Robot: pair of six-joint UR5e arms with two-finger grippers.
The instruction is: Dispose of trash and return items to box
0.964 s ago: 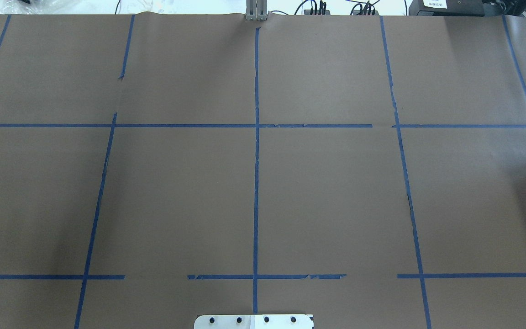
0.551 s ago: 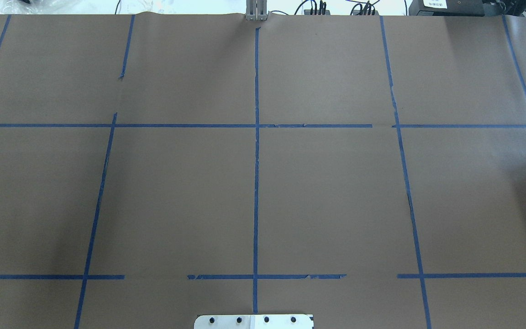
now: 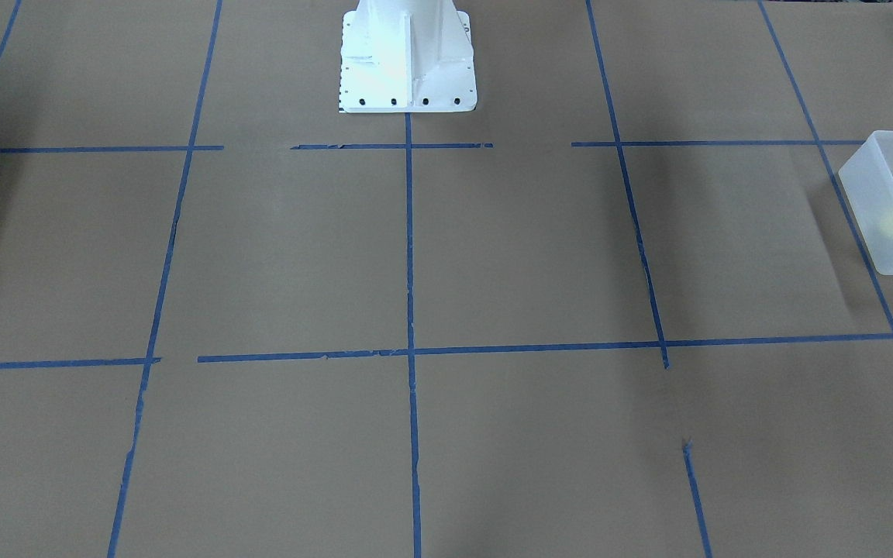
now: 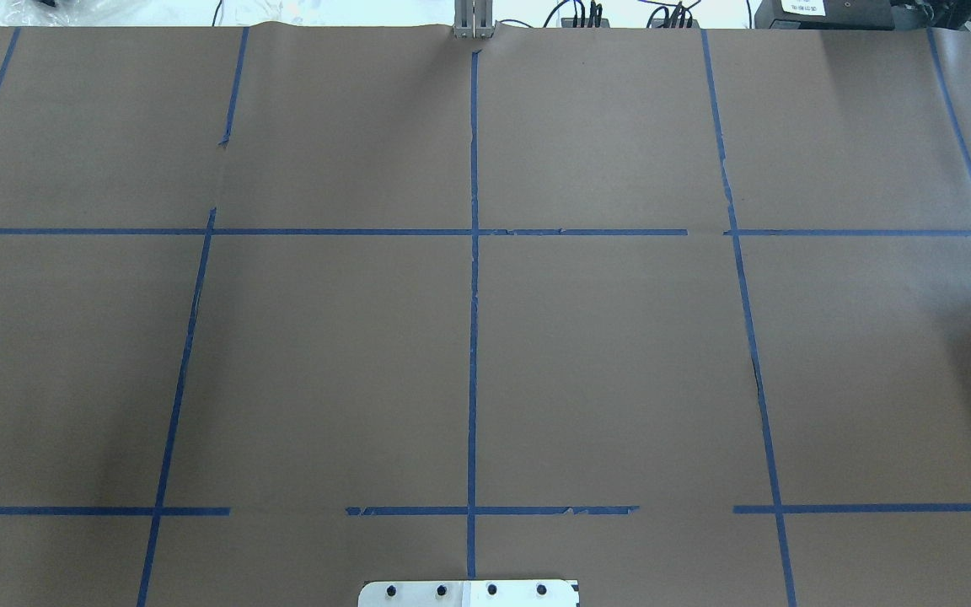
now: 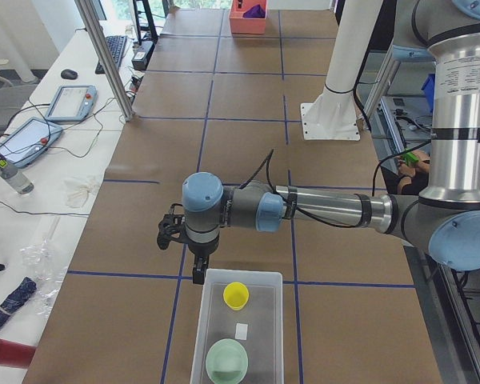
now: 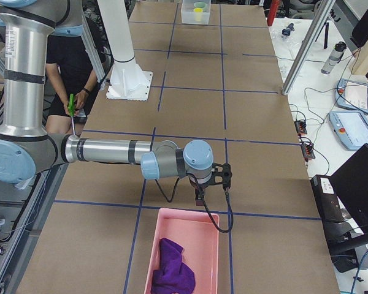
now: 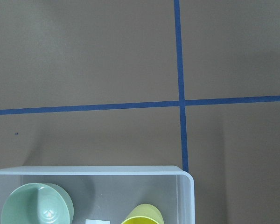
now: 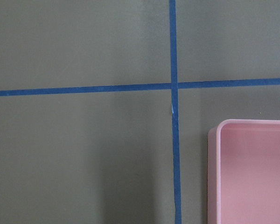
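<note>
Cup [image 5: 236, 294] and bowl [image 5: 226, 362] in box [image 5: 264, 352], white tag [image 5: 242, 330] unreadable; left gripper [image 5: 197, 275], right gripper [image 6: 200, 199]: closure indiscernible.

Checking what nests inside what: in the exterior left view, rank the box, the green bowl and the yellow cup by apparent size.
1. box, by far
2. green bowl
3. yellow cup; the bowl sits nearer the camera, which may widen the gap.
</note>
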